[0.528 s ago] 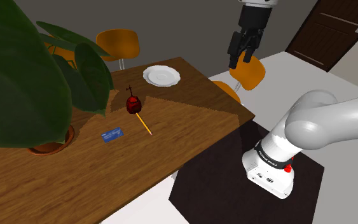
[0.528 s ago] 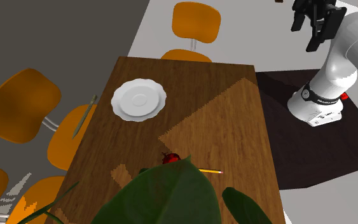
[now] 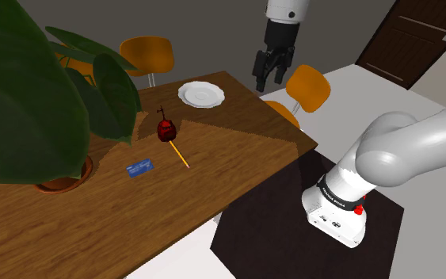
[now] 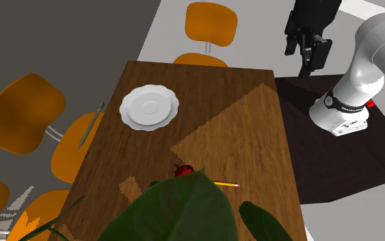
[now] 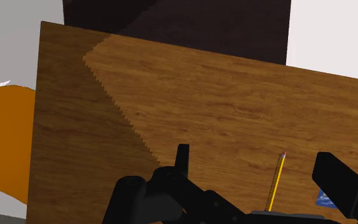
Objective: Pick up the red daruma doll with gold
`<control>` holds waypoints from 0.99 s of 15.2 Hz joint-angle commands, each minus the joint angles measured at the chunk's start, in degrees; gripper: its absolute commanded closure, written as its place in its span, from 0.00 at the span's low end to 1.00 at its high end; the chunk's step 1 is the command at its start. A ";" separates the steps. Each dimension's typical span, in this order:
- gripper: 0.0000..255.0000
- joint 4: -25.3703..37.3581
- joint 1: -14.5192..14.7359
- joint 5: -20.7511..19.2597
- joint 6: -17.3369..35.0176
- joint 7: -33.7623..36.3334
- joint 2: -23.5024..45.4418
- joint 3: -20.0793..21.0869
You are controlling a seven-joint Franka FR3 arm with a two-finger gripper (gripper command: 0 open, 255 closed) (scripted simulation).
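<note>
**Doll sits down and left of the open gripper, well apart**

In the shoulder view the gripper [image 3: 272,73] hangs in the upper middle of the frame. It points down, released and holding nothing, above the table [image 3: 237,143] edge near the white plate [image 3: 201,94]. The red daruma doll [image 3: 165,131] stands left of centre, below and left of the plate and well apart from the gripper. I judge the coming move must carry the hand down and leftward past the plate.

In the second exterior view the gripper [image 4: 308,53] is at upper right. The doll [image 4: 183,170] is at lower middle, partly hidden by a green leaf [image 4: 177,212]. From the wrist, the fingers [image 5: 182,159] stand apart over bare wood, with the yellow pencil [image 5: 276,181] lying between them, untouched.

The doll looks small, round and upright, red with a darker front and a thin dark stalk on top. Its gold is too small to make out. It has no marked long axis, so a grasp from above seems fair. The pencil's end lies just beside its base
</note>
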 commanded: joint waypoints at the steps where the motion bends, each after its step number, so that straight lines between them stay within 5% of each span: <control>1: 0.00 1.04 0.30 0.20 3.31 0.00 3.95 0.81; 15: 0.00 16.60 2.16 -2.73 19.94 1.99 34.32 5.70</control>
